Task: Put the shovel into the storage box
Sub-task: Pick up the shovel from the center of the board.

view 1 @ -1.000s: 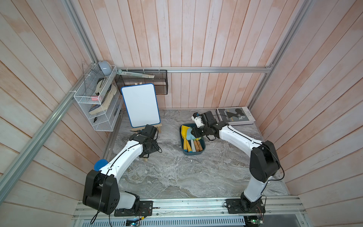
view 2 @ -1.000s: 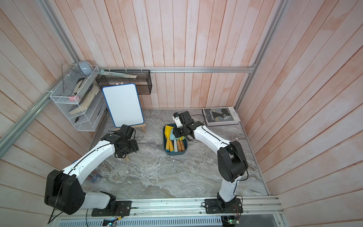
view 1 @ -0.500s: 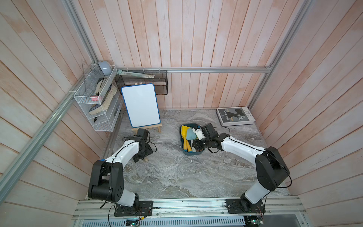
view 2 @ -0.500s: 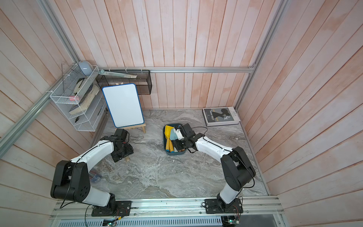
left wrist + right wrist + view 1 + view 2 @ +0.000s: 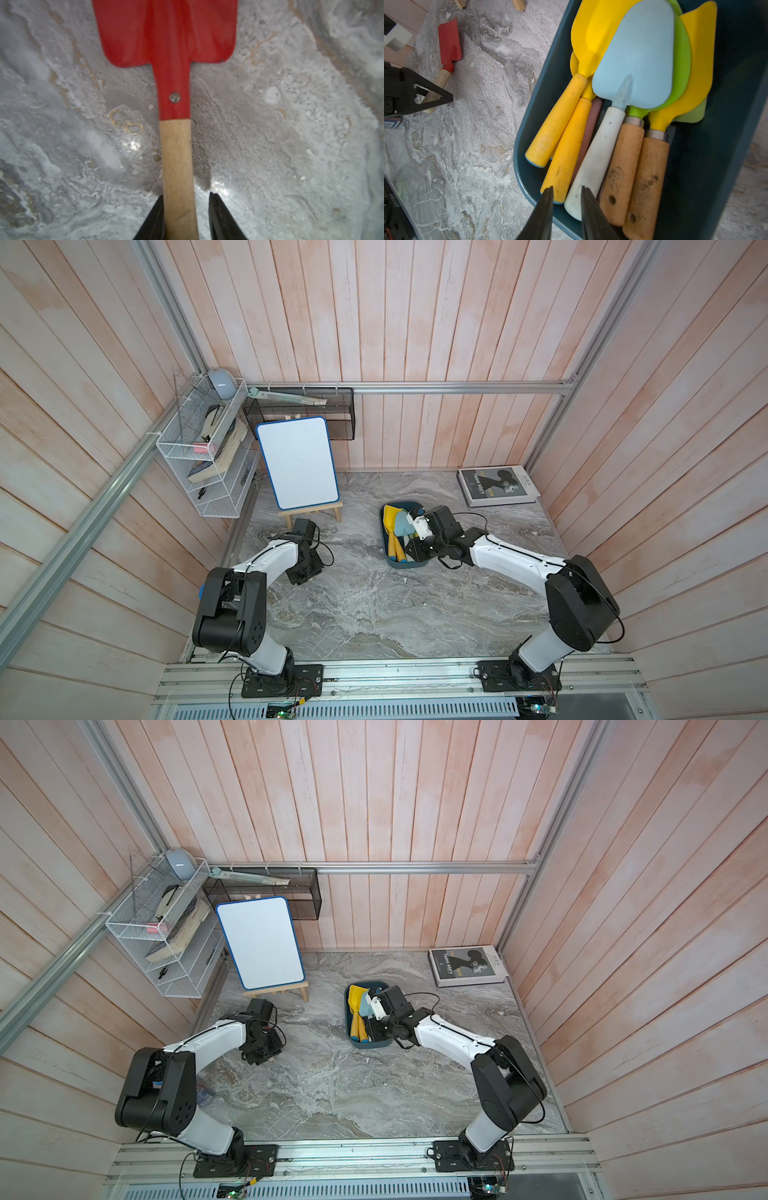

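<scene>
Shovel point(image 5: 174, 99), red-bladed with a bare wooden handle, lies flat on the tabletop point(image 5: 374, 614) toward its left edge, well apart from the box point(image 5: 409, 567). The left gripper point(image 5: 186, 195) is down over the handle's free end with a jaw on either side. One finger point(image 5: 154, 216) rests against the wood, while a thin strip of tabletop shows between the wood and the other finger. Whether the hold is firm cannot be told from these views. In both top views the left arm's wrist hides the shovel. The box, dark teal, sits near the middle of the tabletop toward the far edge and already holds a fanned pile of other shovels point(image 5: 635, 62), yellow, pale blue and green. Their handles lie toward the near end, and the side toward the right edge is bare. The right gripper point(image 5: 566, 189) hangs at the box's near end, jaws narrowly parted and holding nothing. Beyond these stand a whiteboard point(image 5: 297, 462) near the far left corner and a book point(image 5: 496, 486) in the far right corner. The step in hand looks like the grasp. The next move calls for a sure pinch on the handle, a lift clear of the tabletop, and a carry across to the box. The right arm probably stays by the box to take the shovel from the left gripper.
</scene>
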Robot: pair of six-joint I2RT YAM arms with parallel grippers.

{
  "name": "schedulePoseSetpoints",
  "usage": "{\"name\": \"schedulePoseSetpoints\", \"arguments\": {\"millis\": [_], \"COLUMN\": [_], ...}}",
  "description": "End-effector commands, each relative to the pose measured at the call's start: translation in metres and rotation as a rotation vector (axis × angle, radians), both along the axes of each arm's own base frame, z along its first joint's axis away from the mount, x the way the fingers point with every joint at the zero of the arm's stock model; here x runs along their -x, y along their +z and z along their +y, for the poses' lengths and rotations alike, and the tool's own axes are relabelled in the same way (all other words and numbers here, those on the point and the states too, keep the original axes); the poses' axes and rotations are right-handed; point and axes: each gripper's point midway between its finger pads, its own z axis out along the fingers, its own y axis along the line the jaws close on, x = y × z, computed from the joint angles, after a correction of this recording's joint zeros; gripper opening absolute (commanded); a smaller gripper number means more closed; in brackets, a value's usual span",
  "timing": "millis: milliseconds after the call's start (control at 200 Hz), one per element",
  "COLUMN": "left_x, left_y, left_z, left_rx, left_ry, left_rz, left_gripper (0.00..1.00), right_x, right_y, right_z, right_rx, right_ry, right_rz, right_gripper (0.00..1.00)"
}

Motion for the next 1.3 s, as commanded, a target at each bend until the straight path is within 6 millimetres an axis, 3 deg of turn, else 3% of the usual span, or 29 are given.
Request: {"name": "schedulePoseSetpoints", "arguments": {"millis": [0, 190, 475, 795, 930, 1100, 1295], "left_x": [0.002, 0.003, 0.012, 0.037, 0.049, 0.062, 0.060], "left_y": [-0.002, 0.002, 0.025, 0.050, 0.060, 0.072, 0.085], "left_z": [0.000, 0.000, -0.012, -0.037, -0.057, -0.100, -0.142], "left_rx": [0.009, 0.016, 0.066, 0.122, 0.173, 0.244, 0.276], "left_ry": [0.007, 0.011, -0.020, -0.078, -0.135, -0.250, -0.360], "left_rz": [-0.008, -0.015, -0.050, -0.067, -0.068, -0.070, -0.080], "left_gripper": [0.24, 0.09, 0.04, 0.02, 0.02, 0.02, 0.02], "right_x": [0.005, 0.006, 0.007, 0.008, 0.007, 0.002, -0.003], "right_y": [0.005, 0.007, 0.015, 0.031, 0.041, 0.058, 0.068], "right_z": [0.005, 0.007, 0.016, 0.032, 0.039, 0.051, 0.066], "right_rx": [-0.022, -0.027, -0.063, -0.148, -0.187, -0.231, -0.227], "right_ry": [0.007, 0.009, 0.022, 0.046, 0.048, 0.038, 0.022], "right_rz": [-0.005, -0.008, -0.007, 0.008, 0.017, 0.010, 0.004], "right_gripper": [0.29, 0.28, 0.28, 0.28, 0.28, 0.28, 0.28]}}
